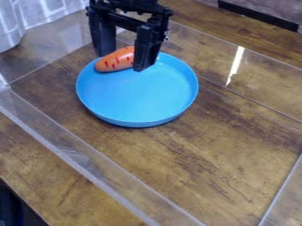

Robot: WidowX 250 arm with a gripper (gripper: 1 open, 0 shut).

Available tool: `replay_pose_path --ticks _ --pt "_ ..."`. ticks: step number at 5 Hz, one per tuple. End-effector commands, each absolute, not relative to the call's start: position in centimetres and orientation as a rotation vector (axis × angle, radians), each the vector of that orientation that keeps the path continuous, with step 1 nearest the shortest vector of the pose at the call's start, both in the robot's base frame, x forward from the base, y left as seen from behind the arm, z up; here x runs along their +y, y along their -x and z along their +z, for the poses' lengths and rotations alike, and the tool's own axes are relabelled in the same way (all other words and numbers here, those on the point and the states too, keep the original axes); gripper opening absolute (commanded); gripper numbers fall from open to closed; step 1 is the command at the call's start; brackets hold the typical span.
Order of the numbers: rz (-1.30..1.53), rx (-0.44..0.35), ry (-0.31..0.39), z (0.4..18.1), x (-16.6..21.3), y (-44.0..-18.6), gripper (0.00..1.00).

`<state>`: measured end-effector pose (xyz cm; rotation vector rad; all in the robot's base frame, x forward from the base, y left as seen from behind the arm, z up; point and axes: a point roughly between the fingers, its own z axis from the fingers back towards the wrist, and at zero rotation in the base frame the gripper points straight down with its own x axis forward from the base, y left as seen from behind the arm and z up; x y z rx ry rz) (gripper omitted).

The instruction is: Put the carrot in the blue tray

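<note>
From my remote seat I see first the wooden table (177,177), dark brown planks under a clear shiny sheet, which fills all the near part of the view, well in front of the pincer. Farther in, the blue tray (130,110) lies flat on this table, round and bright, with a low raised rim; most of its bare floor is in front of the pincer and a little below it. Over the far edge of the tray hangs the pincer (125,60), black, pointing down, with two long fingers (147,53) standing apart from each other. Between these fingers and a little behind them I see the carrot (115,60), orange with dark lines, lying on its side at the far rim of the tray. I cannot tell if the fingers really press the carrot or only stand beside it, so the state of the grasp stays unclear for me.
</note>
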<state>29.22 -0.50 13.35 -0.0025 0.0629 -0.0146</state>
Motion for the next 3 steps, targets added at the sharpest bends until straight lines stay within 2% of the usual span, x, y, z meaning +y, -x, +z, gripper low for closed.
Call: replay_pose_path --ticks 1,3 --pt "-0.012 0.072 0.001 13.05 -0.15 -28.91 1.0" --pt "0.003 0.078 0.006 13.04 0.78 -28.36 1.0"
